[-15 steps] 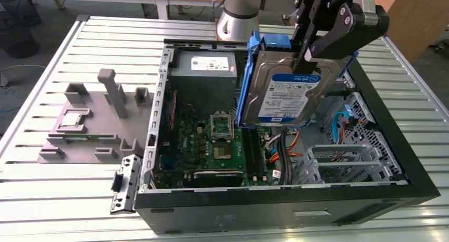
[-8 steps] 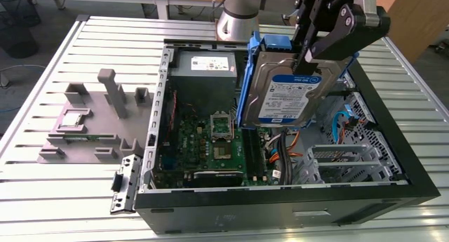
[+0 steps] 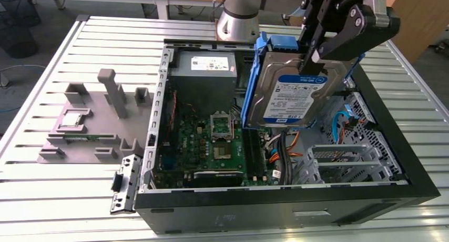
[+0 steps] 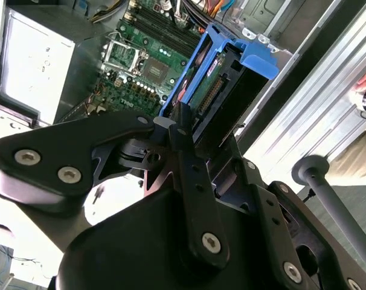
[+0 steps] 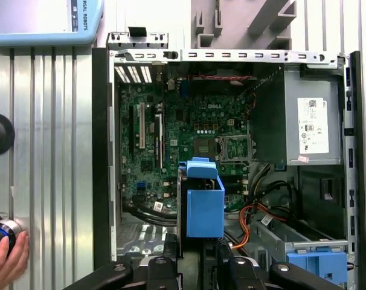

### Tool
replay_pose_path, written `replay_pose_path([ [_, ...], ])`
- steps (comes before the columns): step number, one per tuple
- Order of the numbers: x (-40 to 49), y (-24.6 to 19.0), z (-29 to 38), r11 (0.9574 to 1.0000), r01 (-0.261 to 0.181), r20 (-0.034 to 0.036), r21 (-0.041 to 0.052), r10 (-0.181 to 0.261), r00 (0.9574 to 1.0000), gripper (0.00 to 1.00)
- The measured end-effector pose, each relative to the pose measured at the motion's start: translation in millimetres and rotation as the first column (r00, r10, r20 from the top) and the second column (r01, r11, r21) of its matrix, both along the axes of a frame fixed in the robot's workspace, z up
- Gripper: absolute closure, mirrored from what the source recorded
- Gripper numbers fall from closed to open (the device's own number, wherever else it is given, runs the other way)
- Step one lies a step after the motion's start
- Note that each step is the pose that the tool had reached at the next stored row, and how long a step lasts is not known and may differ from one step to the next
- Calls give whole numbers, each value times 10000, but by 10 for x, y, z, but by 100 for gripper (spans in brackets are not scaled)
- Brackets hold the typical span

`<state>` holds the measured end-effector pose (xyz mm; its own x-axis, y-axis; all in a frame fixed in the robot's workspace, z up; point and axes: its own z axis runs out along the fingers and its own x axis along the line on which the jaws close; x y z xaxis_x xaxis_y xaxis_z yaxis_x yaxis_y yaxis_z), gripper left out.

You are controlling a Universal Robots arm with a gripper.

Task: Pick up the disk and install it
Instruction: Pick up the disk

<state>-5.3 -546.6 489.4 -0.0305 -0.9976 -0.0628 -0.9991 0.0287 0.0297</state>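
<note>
The disk (image 3: 291, 97) is a silver drive with a white-and-blue label in a blue plastic bracket. It hangs upright above the open computer case (image 3: 281, 202), over the right part of the motherboard in the exterior view. My gripper (image 3: 314, 55) is shut on the disk's upper edge, one black finger on each flat side. In the second wrist view the disk (image 4: 216, 78) juts out from between my gripper (image 4: 182, 124), its connector edge showing. In the first wrist view the blue bracket (image 5: 204, 202) covers the disk, held by my gripper (image 5: 198, 257).
Inside the case lie the motherboard (image 3: 217, 142), a grey power supply (image 3: 203, 73), orange cables and a metal drive cage (image 3: 344, 158). Another blue bracket (image 5: 319, 266) sits in a bay. A grey fixture (image 3: 91, 121) stands on the slatted table. A hand (image 5: 8, 263) rests beside the case.
</note>
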Motion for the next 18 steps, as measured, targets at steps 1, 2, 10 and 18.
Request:
replay_pose_path([
  [1, 15, 0, 0, 10000, 0, 0, 0, 0, 10000, 65],
  [2, 31, 0, -1, 10000, 0, 0, 0, 0, 10000, 65],
  [10, 100, 0, -1, 10000, 1, 0, 0, -1, 10000, 65],
  [18, 164, 0, -3, 10000, 0, 0, -1, 0, 10000, 65],
])
